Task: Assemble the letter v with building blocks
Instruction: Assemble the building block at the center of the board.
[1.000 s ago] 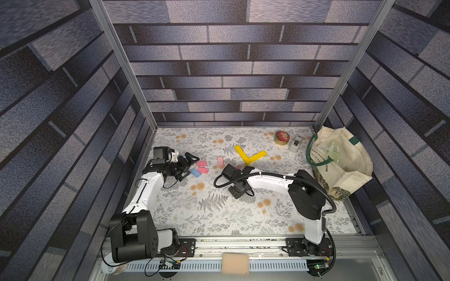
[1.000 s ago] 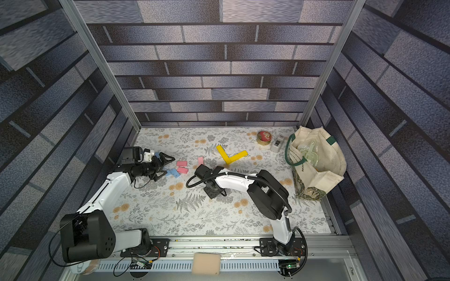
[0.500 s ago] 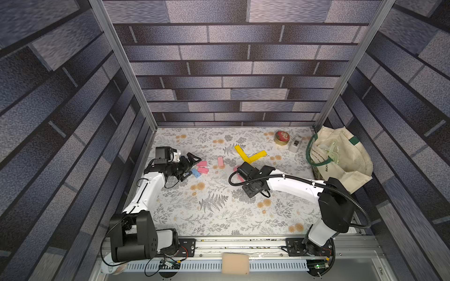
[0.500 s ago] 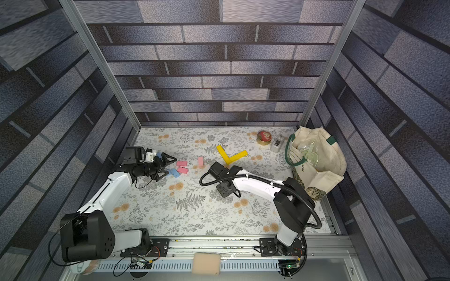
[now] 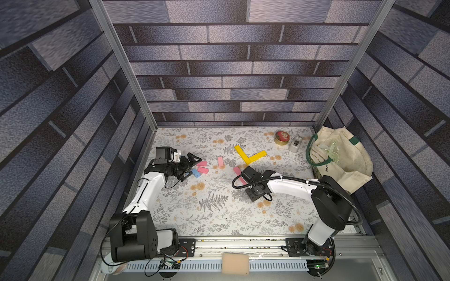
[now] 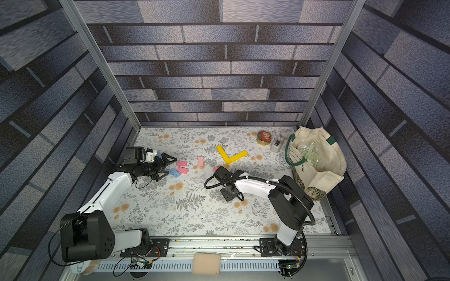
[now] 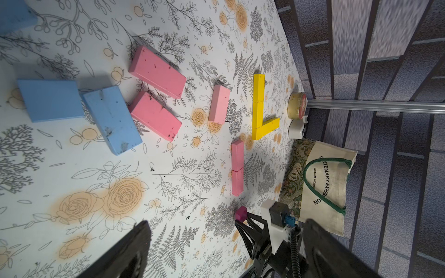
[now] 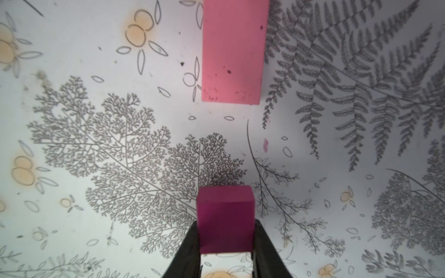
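Magenta cube [image 8: 225, 219] pinched between right fingers [image 8: 187, 252], pink brick [image 8: 232, 53] lying near on floral bench [image 5: 219, 214], left fingers [image 5: 194, 158] spread wide beside blue bricks [image 7: 110, 120], yellow bricks [image 5: 254, 157] meeting at an angle

Right pincer [image 8: 226, 226] rightward (magenta cube [image 8: 225, 209] aboard)

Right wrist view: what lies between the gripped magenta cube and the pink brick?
Only bare floral cloth, with one tiny pink smudge, separates magenta cube from pink brick: right wrist view.
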### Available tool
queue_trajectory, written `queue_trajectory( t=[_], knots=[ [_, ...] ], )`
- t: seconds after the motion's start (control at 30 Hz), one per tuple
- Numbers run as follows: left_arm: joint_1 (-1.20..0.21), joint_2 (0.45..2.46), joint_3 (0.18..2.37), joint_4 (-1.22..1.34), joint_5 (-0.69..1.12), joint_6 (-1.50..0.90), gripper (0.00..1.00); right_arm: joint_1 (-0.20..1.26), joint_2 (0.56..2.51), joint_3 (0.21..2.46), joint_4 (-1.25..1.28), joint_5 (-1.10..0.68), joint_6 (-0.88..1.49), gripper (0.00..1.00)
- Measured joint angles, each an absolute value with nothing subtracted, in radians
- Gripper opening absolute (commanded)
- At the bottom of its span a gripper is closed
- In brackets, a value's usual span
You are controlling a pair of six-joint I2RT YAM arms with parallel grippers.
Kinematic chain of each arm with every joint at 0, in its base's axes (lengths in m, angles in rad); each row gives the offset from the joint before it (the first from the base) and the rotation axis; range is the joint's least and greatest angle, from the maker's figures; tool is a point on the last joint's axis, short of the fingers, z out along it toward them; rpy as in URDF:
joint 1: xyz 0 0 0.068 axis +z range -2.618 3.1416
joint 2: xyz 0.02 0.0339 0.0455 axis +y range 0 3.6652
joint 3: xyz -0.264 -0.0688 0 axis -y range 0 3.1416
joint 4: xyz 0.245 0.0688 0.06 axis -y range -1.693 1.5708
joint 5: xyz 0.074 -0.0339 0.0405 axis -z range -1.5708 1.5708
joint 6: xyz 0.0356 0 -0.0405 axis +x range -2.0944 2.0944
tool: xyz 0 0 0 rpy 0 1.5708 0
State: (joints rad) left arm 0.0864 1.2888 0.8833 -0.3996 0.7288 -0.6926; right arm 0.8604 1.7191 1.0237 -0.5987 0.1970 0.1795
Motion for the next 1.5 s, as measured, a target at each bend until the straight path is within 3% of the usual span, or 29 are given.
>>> queue_trajectory(
  t=[0.67, 1.03, 1.27, 1.5],
  knots=[
    [0.086, 1.289, 0.883, -0.4, 0.729, -0.693, 1.0, 0.839, 1.729, 1.012, -0.535, 0.159, 0.19, 0.42],
    [0.044, 1.29, 0.871, -0.37, 0.745, -0.737, 1.0, 0.839, 1.729, 1.011, -0.526, 0.152, 0.194, 0.26],
    [-0.083, 1.259, 0.825, -0.312, 0.767, -0.824, 1.0, 0.83, 1.742, 1.026, -0.527, 0.155, 0.194, 0.25],
    [-0.084, 1.254, 0.781, -0.231, 0.782, -0.847, 1.0, 0.828, 1.761, 1.05, -0.527, 0.156, 0.194, 0.25]
  ],
)
